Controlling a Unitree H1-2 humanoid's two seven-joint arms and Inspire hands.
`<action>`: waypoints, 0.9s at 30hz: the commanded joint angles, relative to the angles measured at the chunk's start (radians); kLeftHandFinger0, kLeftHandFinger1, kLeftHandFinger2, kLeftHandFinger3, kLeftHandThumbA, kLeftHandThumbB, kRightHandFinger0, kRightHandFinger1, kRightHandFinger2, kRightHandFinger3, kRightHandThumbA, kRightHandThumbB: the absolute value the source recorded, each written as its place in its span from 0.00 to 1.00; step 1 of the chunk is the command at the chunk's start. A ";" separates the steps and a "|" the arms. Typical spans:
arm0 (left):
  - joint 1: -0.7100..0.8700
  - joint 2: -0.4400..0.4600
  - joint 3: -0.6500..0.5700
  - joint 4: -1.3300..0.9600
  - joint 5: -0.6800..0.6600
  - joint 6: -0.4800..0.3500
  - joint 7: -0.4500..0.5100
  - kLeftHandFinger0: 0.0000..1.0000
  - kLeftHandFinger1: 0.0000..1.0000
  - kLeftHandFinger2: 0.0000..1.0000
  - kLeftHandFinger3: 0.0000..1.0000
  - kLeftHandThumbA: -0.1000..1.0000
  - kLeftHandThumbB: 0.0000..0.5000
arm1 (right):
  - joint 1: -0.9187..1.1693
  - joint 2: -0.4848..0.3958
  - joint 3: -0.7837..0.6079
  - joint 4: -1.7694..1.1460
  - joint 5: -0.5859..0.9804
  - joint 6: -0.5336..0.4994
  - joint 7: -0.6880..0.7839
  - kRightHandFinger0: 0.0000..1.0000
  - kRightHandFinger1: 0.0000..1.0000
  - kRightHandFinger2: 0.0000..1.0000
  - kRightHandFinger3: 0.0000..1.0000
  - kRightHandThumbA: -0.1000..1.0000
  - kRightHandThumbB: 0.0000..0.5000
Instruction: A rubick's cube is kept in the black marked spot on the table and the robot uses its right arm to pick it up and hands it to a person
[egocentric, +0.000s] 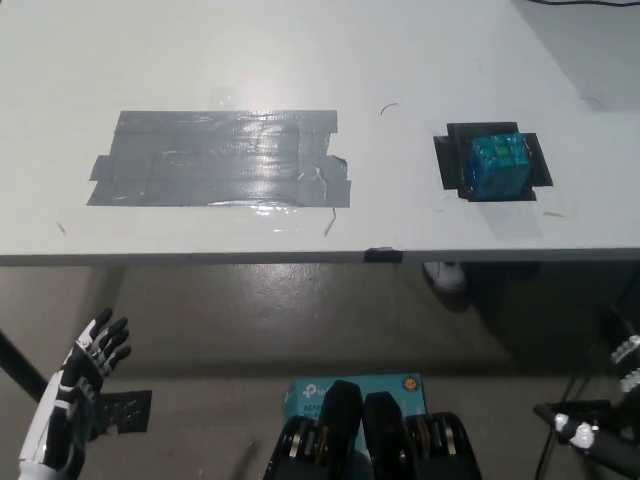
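Floor (230, 340) fills the near band below the table edge, grey-brown and dull. At near left the white left hand (97, 352) is held above table level, well short of the table, fingers spread apart and holding nothing; its white forearm runs down to the bottom left corner. Just right of that forearm a small dark perforated plate (125, 410) lies on the floor. Near the bottom middle a teal box (400, 387) with white lettering sits on the floor, partly hidden. At near right only a sliver of the right hand (628, 362) shows at the picture's edge, a few pale tips against black; cannot tell whether it is spread or closed. It too is above table level, well apart from the cube. A small white object (447, 274) stands on the floor just under the table edge, right of middle. The white table (300, 60) spans the whole width beyond, with a short black tape tab (383, 254) on its near edge. On the left half lies a wide patch of grey tape (220, 158), glossy, with wrinkled ends and a clear strip along its near side. On the right half is the black marked spot (452, 160), and the rubick's cube (497, 166) rests on it, blue-green, untouched, slightly turned against the square's edges. A thin dark curl mark (388, 108) lies on the table between tape and spot, farther back.
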 joint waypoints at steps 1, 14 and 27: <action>-0.002 0.012 0.008 0.007 -0.016 -0.051 -0.013 1.00 1.00 1.00 1.00 1.00 0.41 | -0.022 0.013 -0.057 -0.204 -0.100 -0.009 -0.061 1.00 1.00 1.00 1.00 1.00 0.62; -0.017 0.014 0.009 0.024 -0.011 -0.045 -0.013 1.00 1.00 1.00 1.00 1.00 0.45 | -0.417 0.004 -0.079 -0.185 -0.305 0.357 -0.093 1.00 1.00 1.00 1.00 1.00 0.61; -0.028 0.011 0.010 0.013 -0.016 -0.033 -0.011 1.00 1.00 1.00 1.00 1.00 0.45 | -0.784 0.001 -0.027 0.358 -0.334 0.499 -0.133 1.00 1.00 1.00 1.00 0.92 0.78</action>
